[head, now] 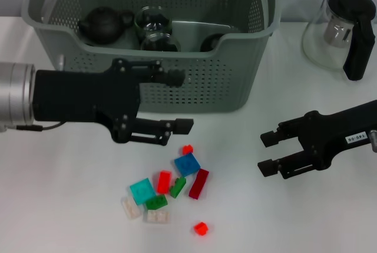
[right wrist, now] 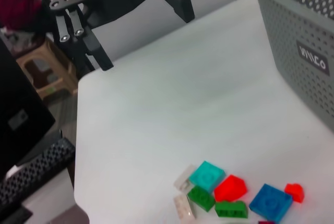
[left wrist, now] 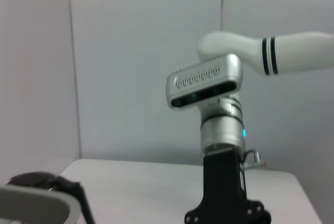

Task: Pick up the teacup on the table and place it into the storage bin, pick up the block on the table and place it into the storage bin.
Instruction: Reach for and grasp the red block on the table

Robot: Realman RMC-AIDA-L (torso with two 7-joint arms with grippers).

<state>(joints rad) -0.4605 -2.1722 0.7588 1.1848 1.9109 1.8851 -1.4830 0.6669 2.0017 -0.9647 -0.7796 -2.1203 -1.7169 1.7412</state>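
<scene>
Nearest the robot: a loose cluster of blocks point(head: 168, 191) on the white table point(head: 306, 217) – blue, teal, red, green, dark red, clear – with one small red piece lying apart from the rest.

Left gripper point(head: 180, 101) hovers above the table between the cluster and the storage bin point(head: 194, 88), fingers spread, nothing held. Right gripper point(head: 266, 153) sits well off to the right, also spread and empty (looks idle).

The bin stands behind the blocks. Inside: a dark teapot point(head: 105, 24) and glassware point(head: 154, 26); whether the teacup is among them I cannot tell. A glass pitcher point(head: 341, 32) with black handle stands right of the bin.

Risks – the blocks lie touching, so a descent could pinch two or scatter neighbours; the raised upper finger is close to the bin wall and could clip it.

Surface: plain white, matte, flat. Room: pale wall; a wooden stool point(right wrist: 44, 72) beyond the table edge
</scene>
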